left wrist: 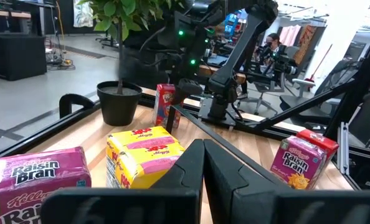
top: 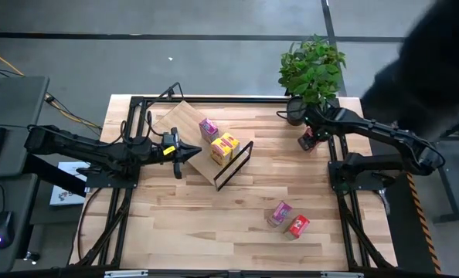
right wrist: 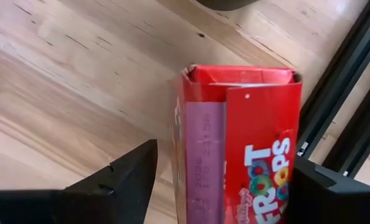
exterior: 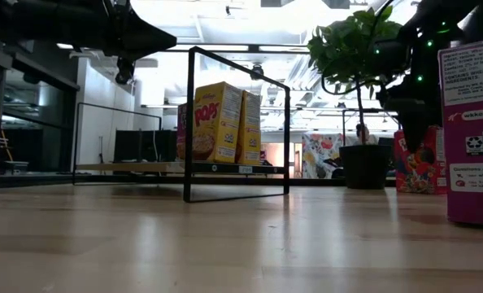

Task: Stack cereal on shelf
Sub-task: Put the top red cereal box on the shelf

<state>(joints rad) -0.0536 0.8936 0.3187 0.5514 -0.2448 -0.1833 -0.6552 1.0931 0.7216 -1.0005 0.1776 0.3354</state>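
Red Froot Loops box (right wrist: 247,149) cut off at edge; contact with right tool (right wrist: 225,180) possibly unclear.

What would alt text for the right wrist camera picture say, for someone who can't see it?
A red Froot Loops cereal box stands upright on the wooden tabletop, between the two dark fingers of the right gripper, which flank it on either side. A black metal frame rail runs along the table edge beside the box.

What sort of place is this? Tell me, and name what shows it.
Probably a robotics lab in an open office. Two arms are bolted to a wooden table with toy cereal boxes and a small shelf; behind it stand desks, office chairs, and a seated person.
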